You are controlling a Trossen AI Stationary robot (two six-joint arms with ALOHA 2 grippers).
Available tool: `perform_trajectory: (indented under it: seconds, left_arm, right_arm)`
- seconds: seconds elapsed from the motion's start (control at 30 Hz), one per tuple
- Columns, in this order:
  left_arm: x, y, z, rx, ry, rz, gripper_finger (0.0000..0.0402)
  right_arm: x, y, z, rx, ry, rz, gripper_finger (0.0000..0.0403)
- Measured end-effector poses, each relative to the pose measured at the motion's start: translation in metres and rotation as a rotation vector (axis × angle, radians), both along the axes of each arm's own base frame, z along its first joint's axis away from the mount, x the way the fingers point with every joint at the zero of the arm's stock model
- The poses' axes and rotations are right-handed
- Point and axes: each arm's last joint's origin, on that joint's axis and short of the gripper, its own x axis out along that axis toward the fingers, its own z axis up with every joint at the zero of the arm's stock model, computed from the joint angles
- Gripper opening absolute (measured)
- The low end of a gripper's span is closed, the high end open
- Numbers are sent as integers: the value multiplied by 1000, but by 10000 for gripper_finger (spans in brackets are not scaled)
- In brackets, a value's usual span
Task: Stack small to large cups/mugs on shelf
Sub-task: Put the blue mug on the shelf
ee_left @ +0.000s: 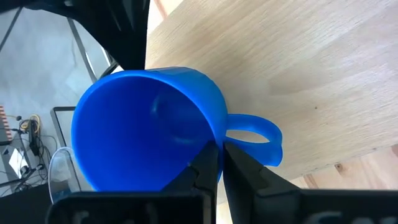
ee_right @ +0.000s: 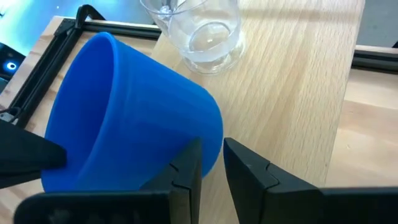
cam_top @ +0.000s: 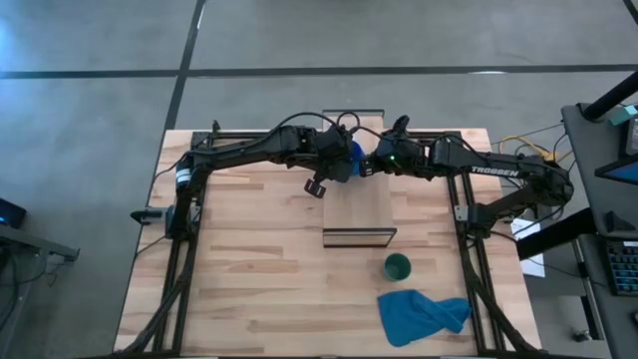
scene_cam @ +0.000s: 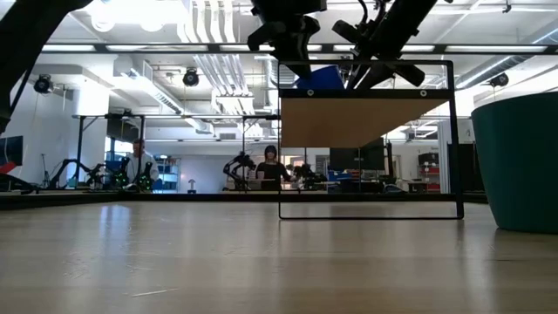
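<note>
The bright blue mug [cam_top: 354,152] hangs tilted over the far end of the shelf [cam_top: 359,204], between my two grippers. My left gripper [ee_left: 219,162] is shut on the mug [ee_left: 143,130]. My right gripper [ee_right: 212,165] is slightly open, with its fingers at the base of the mug [ee_right: 137,112]. The clear cup [ee_right: 199,31] stands upright on the shelf's far end, just beyond the mug. The dark green cup [cam_top: 397,265] stands on the tabletop near the shelf's near end. My left gripper pinches the mug's rim [ee_left: 214,134] right beside the handle [ee_left: 258,134], one finger inside the mug and one outside. The mug is lifted clear of the shelf and tipped on its side, with its mouth turned toward the wrist camera. My right gripper has one finger [ee_right: 186,168] in front of the mug's base edge [ee_right: 211,140]; I cannot tell whether it touches.
A crumpled blue cloth [cam_top: 424,314] lies on the tabletop near the near edge, right of centre. The shelf's dark frame [cam_top: 359,237] closes its near end. The shelf board between the mug and that frame is bare wood. People stand far off in the room behind.
</note>
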Motion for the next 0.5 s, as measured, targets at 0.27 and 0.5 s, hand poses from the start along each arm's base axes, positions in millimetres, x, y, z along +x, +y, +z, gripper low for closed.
perform_trajectory:
  seconds: [0.27,0.5]
  left_arm:
    - [2,0,0,-4,-17,-2,0]
    - [3,0,1,-6,-31,-6,30]
  right_arm:
    - [0,0,0,-7,0,-6,63]
    - [1,-1,1,-10,-15,-5,63]
